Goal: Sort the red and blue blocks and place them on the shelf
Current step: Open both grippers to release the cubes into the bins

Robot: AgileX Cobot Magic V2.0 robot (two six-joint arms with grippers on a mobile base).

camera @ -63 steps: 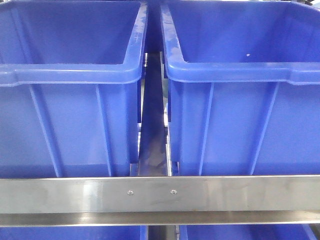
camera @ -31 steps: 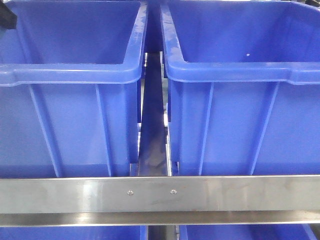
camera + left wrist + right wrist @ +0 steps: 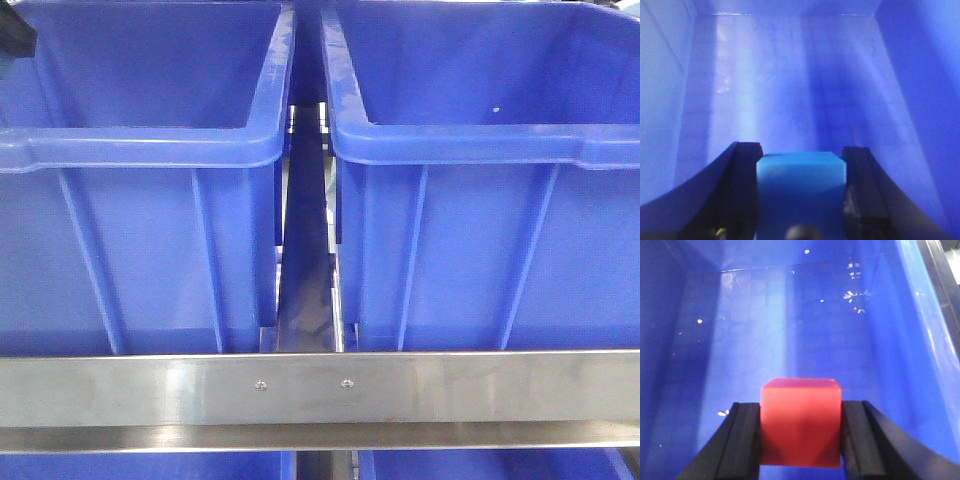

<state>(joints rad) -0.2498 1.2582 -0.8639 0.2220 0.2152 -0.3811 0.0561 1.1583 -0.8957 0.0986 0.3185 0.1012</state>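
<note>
Fingers of each arm pinch one cube, left fingers (image 3: 801, 200) the blue block (image 3: 801, 185), right fingers (image 3: 801, 440) the red block (image 3: 800, 422).

A plain red cube (image 3: 801, 422) with matte faces sits upright between two black gripper fingers (image 3: 742, 440), touched on its left and right sides, its top face and front face both visible. It hangs above the floor of a dark-blue bin. A sky-blue cube (image 3: 801, 192) of similar build is held the same way between another pair of black fingers (image 3: 742, 192), inside a second bin. The steel shelf (image 3: 320, 395) shows as a flat shiny front rail with two small screws near its middle, running level across the front view.
</note>
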